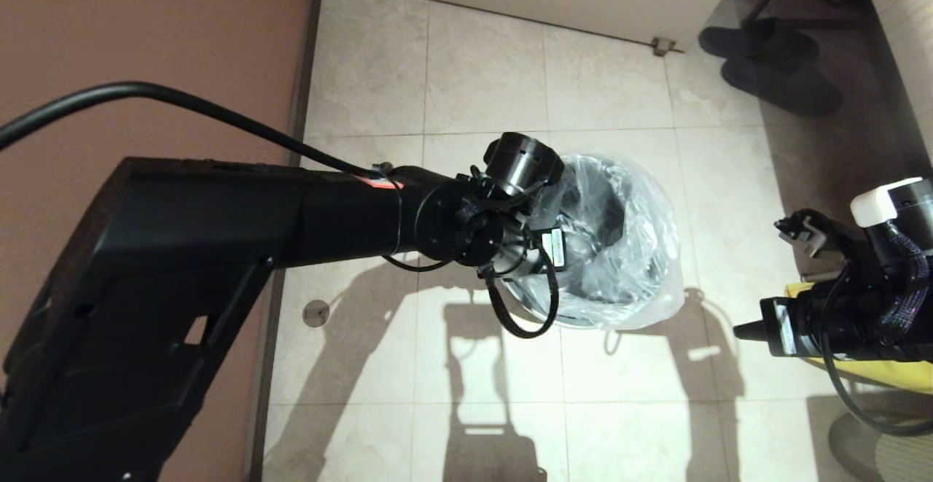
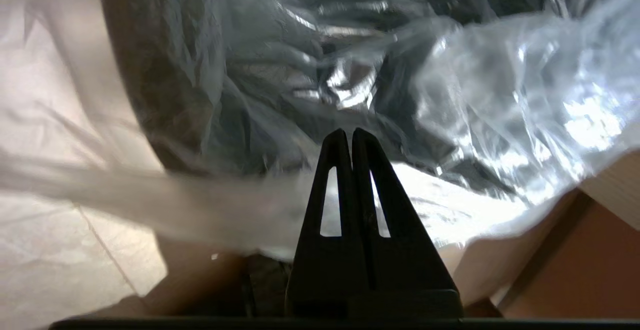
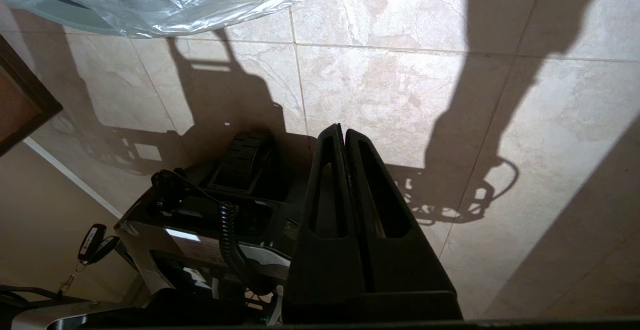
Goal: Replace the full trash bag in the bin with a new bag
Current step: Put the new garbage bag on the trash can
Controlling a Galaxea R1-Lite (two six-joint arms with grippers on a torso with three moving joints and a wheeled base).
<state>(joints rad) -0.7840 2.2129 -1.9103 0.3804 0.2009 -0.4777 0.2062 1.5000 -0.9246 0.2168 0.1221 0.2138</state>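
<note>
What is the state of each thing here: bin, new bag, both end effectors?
bin: upright, lined with the bag.
new bag: open, draped over the bin's rim, crumpled.
left end effector: shut, at the bag's edge.
right end effector: shut, empty, above the floor.

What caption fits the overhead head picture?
Left arm reaches over the bin, now lined with a clear bag.

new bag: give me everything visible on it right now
The new bag is thin, crinkly, clear plastic, glossy with highlights. It is draped over the bin, sagging into the dark interior, with its far-side edge hanging down outside to the tiled floor. The left gripper, fingers together, is at the near rim, holding nothing. The right gripper is away from it.
</note>
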